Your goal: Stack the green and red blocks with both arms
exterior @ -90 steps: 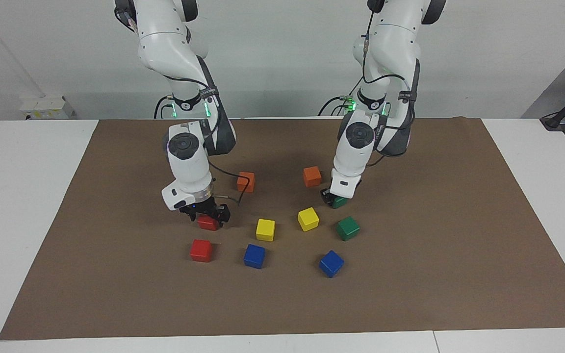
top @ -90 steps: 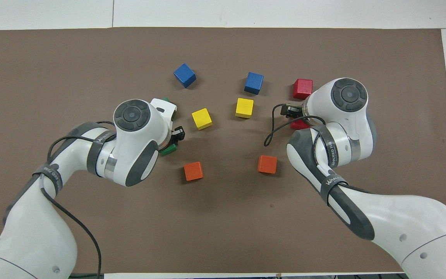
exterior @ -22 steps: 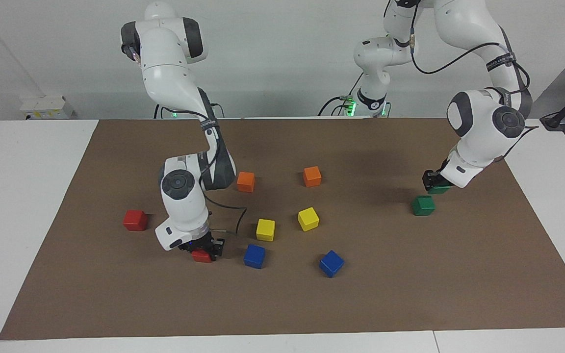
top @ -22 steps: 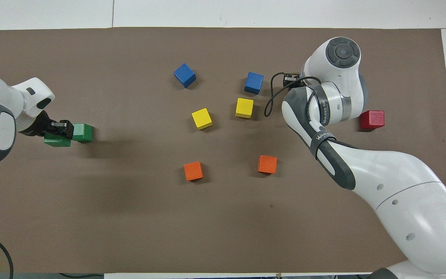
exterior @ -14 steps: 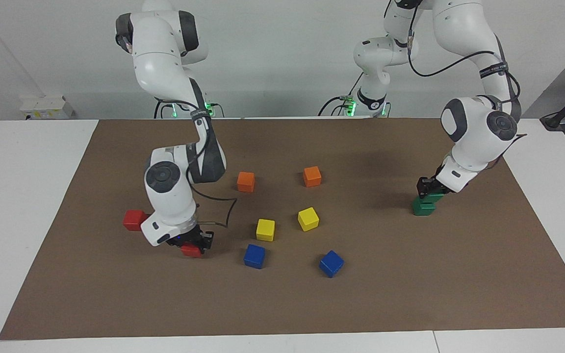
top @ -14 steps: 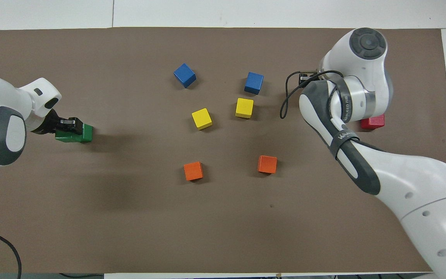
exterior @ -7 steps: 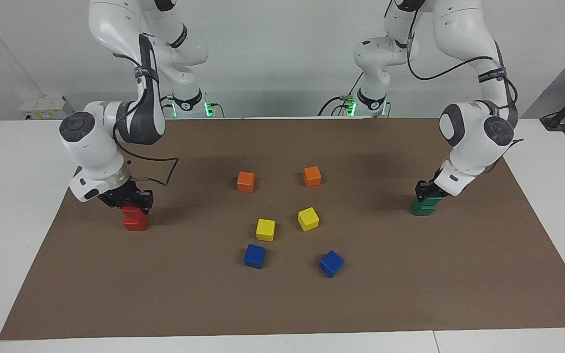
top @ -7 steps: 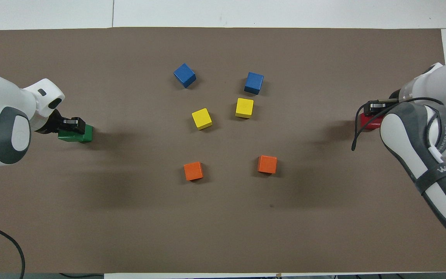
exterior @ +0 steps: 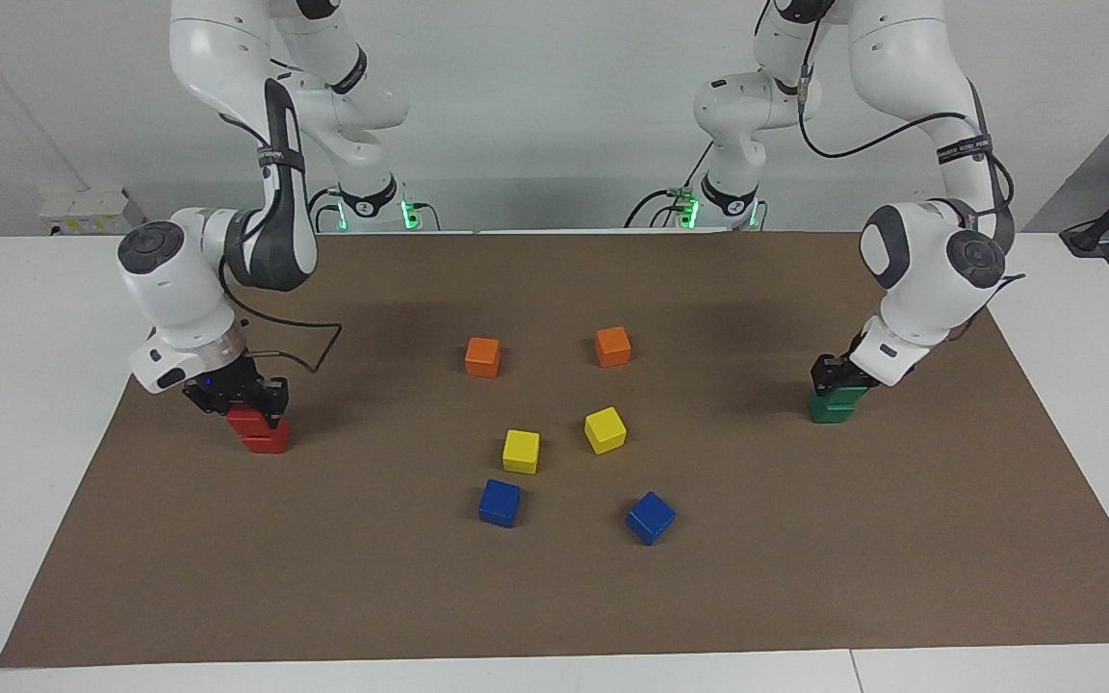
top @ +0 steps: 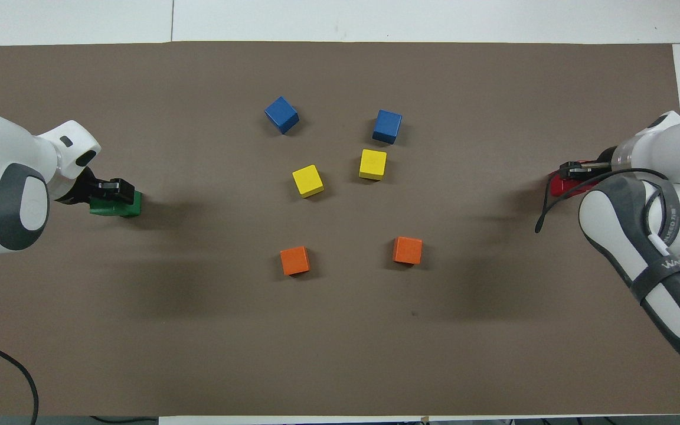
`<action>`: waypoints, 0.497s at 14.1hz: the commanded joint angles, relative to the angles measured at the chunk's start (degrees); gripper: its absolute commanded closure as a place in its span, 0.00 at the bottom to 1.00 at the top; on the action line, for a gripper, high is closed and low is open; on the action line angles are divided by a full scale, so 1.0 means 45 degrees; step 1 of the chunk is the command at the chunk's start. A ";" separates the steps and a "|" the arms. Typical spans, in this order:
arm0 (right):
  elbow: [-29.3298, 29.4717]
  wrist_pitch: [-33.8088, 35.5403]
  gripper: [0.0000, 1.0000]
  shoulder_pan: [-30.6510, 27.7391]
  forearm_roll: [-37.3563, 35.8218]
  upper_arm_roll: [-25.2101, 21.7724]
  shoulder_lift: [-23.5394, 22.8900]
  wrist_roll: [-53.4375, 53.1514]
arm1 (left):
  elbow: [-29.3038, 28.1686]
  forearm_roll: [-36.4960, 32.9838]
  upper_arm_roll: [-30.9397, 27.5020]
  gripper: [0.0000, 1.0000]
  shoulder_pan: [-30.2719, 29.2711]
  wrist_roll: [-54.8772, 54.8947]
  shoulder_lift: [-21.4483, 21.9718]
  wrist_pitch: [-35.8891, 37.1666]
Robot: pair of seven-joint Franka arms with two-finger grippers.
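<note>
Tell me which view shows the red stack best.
The facing view. There the upper red block sits on the lower red block with the right gripper on it. In the overhead view the right arm covers most of the stack; only a red sliver shows.

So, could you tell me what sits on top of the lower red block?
The second red block sits on the lower red block, gripped by the right gripper. The contact face between them is covered.
</note>
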State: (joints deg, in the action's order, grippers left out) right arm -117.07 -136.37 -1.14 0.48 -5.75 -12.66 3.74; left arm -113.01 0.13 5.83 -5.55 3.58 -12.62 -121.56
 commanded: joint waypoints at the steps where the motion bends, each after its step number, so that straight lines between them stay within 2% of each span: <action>1: -0.0175 -0.0496 1.00 -0.0332 0.0049 0.0165 -0.0116 0.0301 | -0.0102 0.0205 -0.0084 0.00 0.0061 0.0161 0.0615 0.0584; 7: -0.0175 -0.0477 1.00 -0.0294 0.0379 0.0165 -0.0116 0.0242 | 0.0232 0.0166 -0.0084 0.00 0.0022 0.0083 0.2041 0.2500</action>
State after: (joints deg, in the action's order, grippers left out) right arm -117.15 -137.30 -1.45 0.85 -5.79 -13.56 3.75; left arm -111.29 0.13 5.82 -5.55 3.58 -6.08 -112.82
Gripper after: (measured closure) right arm 0.458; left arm 0.000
